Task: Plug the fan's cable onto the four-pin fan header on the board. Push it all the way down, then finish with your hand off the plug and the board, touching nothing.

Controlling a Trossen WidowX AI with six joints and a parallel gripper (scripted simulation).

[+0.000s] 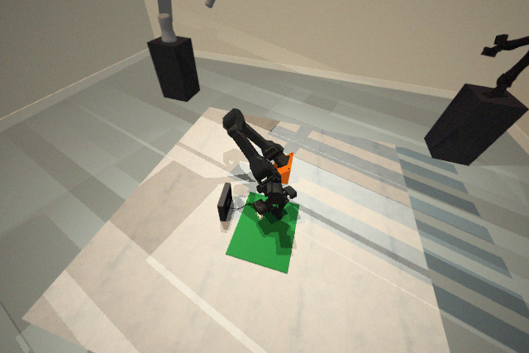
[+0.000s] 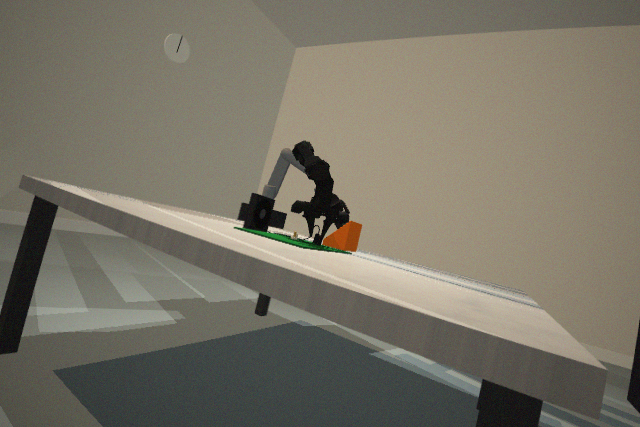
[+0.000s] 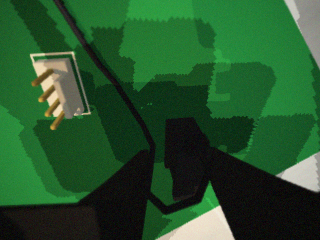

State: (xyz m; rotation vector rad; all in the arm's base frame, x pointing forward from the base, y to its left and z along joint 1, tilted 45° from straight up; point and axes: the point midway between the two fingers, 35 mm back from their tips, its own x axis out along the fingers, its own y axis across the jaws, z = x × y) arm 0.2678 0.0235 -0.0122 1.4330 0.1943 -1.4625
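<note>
The green board lies on the table. The white header with its brass pins is at the upper left in the wrist view, bare. The black plug stands on the board away from the header, its cable looping round the near end. My gripper is low over the board, its fingers partly closed around the plug. The right finger is at the plug's side; green shows between the left finger and the plug, so it is not gripped. The plug is hidden in the top view.
The black fan stands upright beside the board's left edge in the top view. An orange block stands behind the board, close to the arm. The cable runs from the fan across the board, past the header.
</note>
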